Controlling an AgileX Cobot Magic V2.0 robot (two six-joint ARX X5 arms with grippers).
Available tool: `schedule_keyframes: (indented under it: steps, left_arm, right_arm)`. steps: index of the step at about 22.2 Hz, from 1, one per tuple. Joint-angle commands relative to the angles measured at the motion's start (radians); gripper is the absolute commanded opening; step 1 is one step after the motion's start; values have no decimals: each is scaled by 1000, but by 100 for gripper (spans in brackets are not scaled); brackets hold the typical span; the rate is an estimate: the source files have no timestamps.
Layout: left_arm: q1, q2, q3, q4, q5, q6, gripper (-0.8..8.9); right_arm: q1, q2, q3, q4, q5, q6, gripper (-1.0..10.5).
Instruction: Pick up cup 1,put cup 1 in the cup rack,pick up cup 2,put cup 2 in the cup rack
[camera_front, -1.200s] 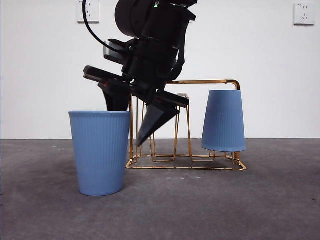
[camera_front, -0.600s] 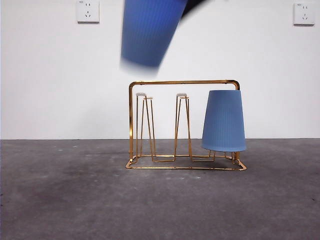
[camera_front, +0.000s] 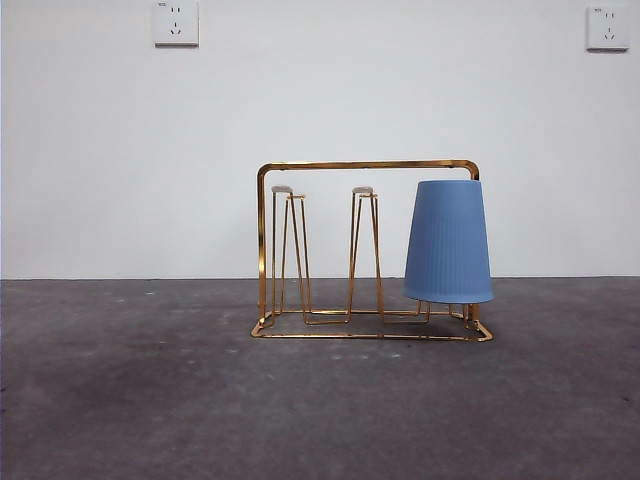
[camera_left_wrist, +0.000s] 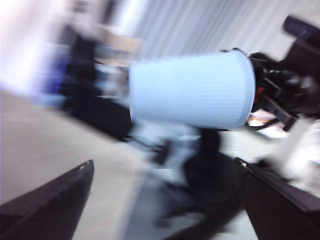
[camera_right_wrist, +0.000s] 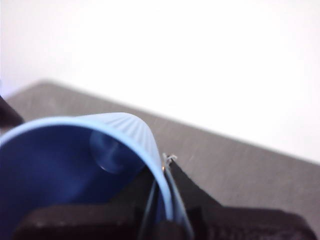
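Observation:
The gold wire cup rack (camera_front: 365, 165) stands on the grey table in the front view. One blue ribbed cup (camera_front: 448, 240) sits upside down on its right prong; the two left prongs are bare. No arm shows in the front view. My right gripper (camera_right_wrist: 165, 167) is shut on the rim of a second blue cup (camera_right_wrist: 75, 165), one jaw inside and one outside. The blurred left wrist view shows that cup (camera_left_wrist: 190, 90) held sideways in the air by the right gripper (camera_left_wrist: 280, 90). My left gripper (camera_left_wrist: 164, 165) is open and empty.
The grey table (camera_front: 150, 400) runs to a white wall with two sockets (camera_front: 175, 22). The left wrist view is motion-blurred, with dark shapes behind the cup.
A second ago a gripper was at the second cup standing left of the rack. It lifted the cup up, and both have now left the front view through the top.

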Motion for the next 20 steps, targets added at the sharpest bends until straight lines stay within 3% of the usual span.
schedule_keyframes:
  steps: [1, 5, 11, 16, 20]
  left_arm:
    - [3, 87, -5, 163, 121, -153, 466]
    - [-26, 215, -5, 454, 175, -328, 466]
    - [-64, 389, -5, 914, 163, -613, 466]
    - [-88, 481, -5, 1092, 69, -714, 467]
    - [-98, 512, -5, 1148, 13, -734, 467]
  right_arm:
    - [1, -79, -4, 20, 32, -35, -16]
    - [1, -145, -4, 23, 74, -103, -17]
    - [1, -165, -6, 55, 93, -163, -17]
    - [1, -164, -58, 154, 93, -210, -16]
    - [1, -164, -140, 206, 88, -218, -16]
